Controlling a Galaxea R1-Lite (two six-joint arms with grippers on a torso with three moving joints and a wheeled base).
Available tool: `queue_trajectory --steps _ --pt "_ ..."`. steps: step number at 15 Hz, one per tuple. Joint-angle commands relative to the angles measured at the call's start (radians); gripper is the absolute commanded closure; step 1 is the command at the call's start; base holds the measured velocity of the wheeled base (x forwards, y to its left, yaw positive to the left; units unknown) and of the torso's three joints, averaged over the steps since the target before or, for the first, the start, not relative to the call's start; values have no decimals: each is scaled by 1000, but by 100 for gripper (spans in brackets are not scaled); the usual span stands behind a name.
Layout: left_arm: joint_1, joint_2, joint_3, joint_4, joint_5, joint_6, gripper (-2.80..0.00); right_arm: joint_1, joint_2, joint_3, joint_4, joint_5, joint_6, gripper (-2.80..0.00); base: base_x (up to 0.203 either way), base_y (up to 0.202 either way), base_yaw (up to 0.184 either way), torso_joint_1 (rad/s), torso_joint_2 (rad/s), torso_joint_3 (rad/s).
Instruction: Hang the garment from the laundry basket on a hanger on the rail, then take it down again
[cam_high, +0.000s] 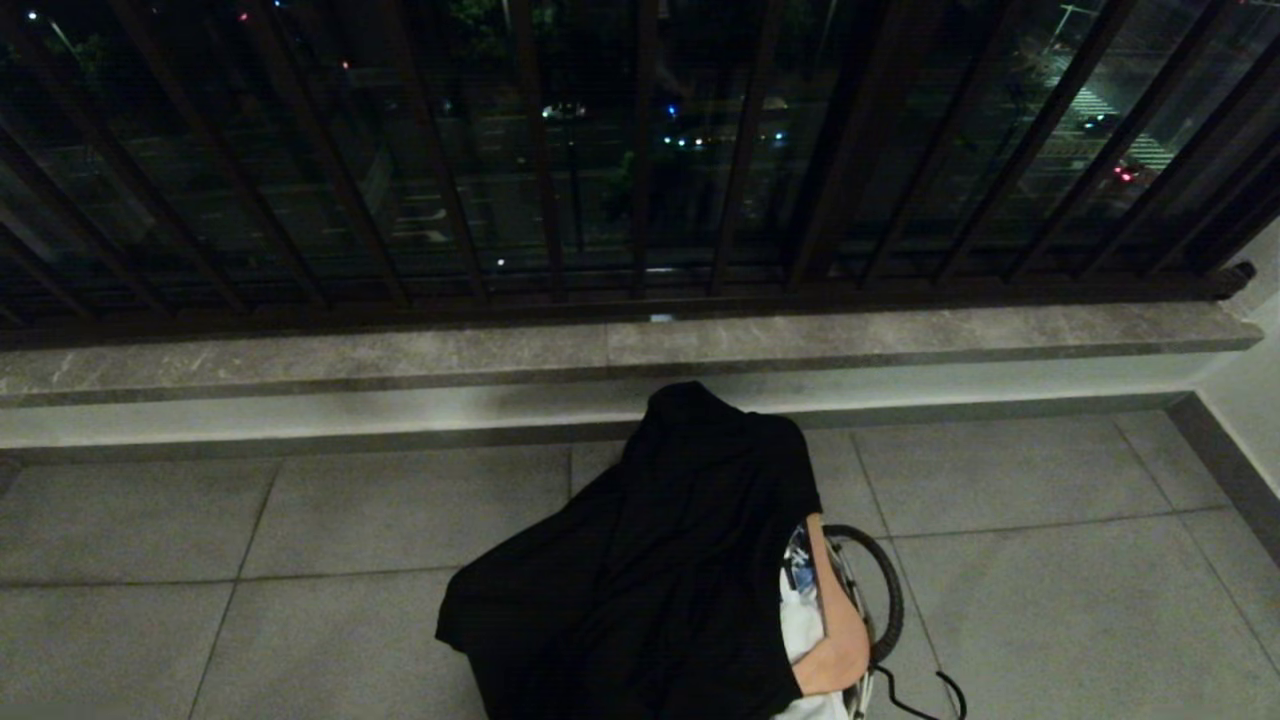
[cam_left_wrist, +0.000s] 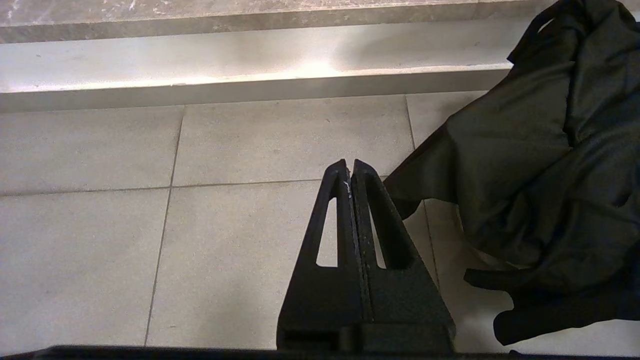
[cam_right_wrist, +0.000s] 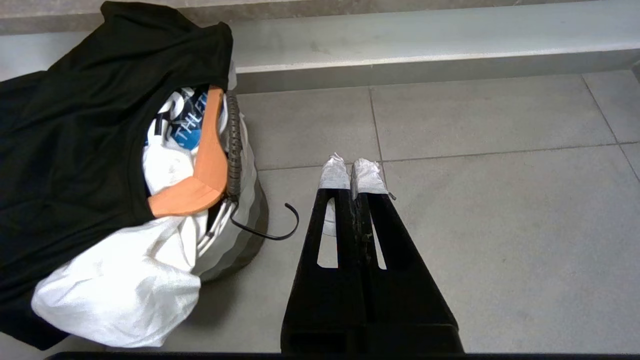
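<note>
A grey tiled floor (cam_high: 1000, 580) is seen below a dark barred railing (cam_high: 640, 150). The small pale round laundry basket (cam_right_wrist: 245, 220) is draped with a black garment (cam_high: 640, 570). The left gripper (cam_left_wrist: 350, 167) and right gripper (cam_right_wrist: 352, 170) are pressed together, empty, above the tiles.

Bare floor (cam_high: 1050, 560) lies open on both sides of the basket (cam_right_wrist: 245, 235). A black garment (cam_high: 640, 560) covers its top, blocking entry from above. Behind, a ledge (cam_high: 600, 350) and railing (cam_high: 640, 200) close off the way.
</note>
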Motion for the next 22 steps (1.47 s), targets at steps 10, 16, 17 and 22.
queue_trajectory --steps 10,16,17,22 --pt "0 0 3 0 0 0 0 0 0 0 -1 0 1 0 0 0 0 0 0 0" --pt "0 0 3 0 0 1 0 0 0 0 0 0 0 0 0 0 0 0 0 0" --pt "0 0 2 -3 1 3 0 0 0 0 0 0 0 0 0 0 0 0 0 0" --pt "-1 120 -165 50 -57 1 0 0 0 0 0 0 -1 0 0 0 0 0 0 0"
